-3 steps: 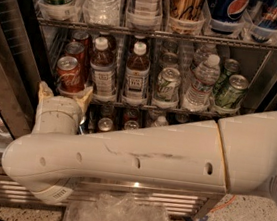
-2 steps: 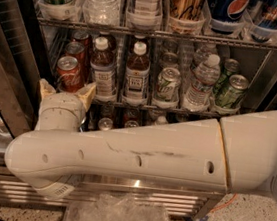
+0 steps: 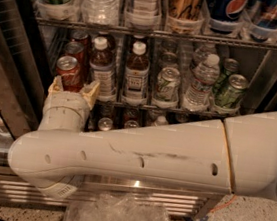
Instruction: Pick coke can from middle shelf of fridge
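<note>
**Two Brands Legible in the Cooler**

At 1 o'clock, a blue container (image 3: 227, 5) shows the Pepsi globe. At 10 o'clock, the coke can (image 3: 68, 72) carries faint white script, just above the tool (image 3: 73, 90), whose fingers (image 3: 91, 90) are spread. The tea bottles' (image 3: 136, 74) labels are unreadable.

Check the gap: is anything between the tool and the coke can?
Nothing, by the camera view: the tool sits directly below the coke can at the left front of the middle shelf, the stretch bare.
</note>
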`<state>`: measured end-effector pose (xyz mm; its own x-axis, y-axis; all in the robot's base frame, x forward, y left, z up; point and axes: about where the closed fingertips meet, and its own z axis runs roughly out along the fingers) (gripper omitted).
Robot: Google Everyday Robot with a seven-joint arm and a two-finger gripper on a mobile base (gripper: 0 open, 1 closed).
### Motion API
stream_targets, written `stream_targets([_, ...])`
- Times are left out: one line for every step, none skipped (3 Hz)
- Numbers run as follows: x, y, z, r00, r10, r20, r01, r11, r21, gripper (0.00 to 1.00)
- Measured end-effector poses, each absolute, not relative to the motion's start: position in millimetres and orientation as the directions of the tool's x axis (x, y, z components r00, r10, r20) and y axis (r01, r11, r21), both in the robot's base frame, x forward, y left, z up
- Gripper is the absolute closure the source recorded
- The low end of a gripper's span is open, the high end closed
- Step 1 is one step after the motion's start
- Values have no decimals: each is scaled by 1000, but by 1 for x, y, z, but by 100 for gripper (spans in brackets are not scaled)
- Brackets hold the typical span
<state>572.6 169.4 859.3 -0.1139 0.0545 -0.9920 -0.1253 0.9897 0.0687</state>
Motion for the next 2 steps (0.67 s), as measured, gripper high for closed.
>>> stream_targets([566, 172, 865, -104, 67, -992, -123, 989, 80, 24])
stream_targets([566, 172, 865, -104, 67, -992, -124, 989, 80, 24])
